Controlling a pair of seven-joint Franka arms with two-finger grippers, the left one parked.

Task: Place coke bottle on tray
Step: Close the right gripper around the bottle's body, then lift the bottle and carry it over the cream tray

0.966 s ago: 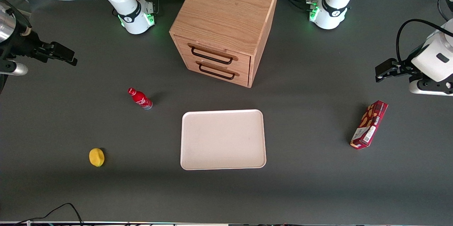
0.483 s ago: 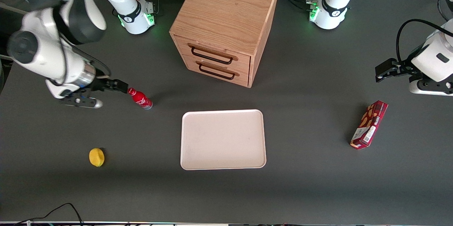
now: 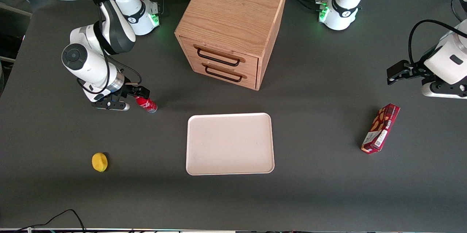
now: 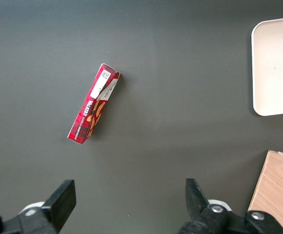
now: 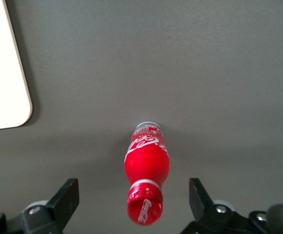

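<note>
Hovering our gripper [image 5: 131, 202] over the upright coke bottle [image 5: 147, 171], jaws spread either side; tray [image 3: 230, 143] nearby on tabletop [image 3: 310, 196]

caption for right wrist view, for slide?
Open gripper poised above the upright coke bottle, tray corner nearby.

The surface [image 3: 328, 196] is a matt dark grey sheet, smooth, with only soft sheen. The coke bottle [image 5: 147, 176] looks glossy, its red body catching highlights, its cap [image 5: 143, 210] shiny plastic and its base [image 5: 148, 126] silvery. Above it hangs the end effector [image 5: 134, 195], fingers [image 5: 67, 197] of matt black plastic spread wide to either side of the bottle (screws in the mount look metallic). The tray [image 3: 230, 143] is matt pale cream-pink and smooth. The drawer cabinet [image 3: 233, 18] shows grained wood with dark handles [image 3: 219, 58]. The snack box [image 4: 92, 108] is printed cardboard, slightly glossy. The lemon [image 3: 99, 162] looks matt yellow.
</note>
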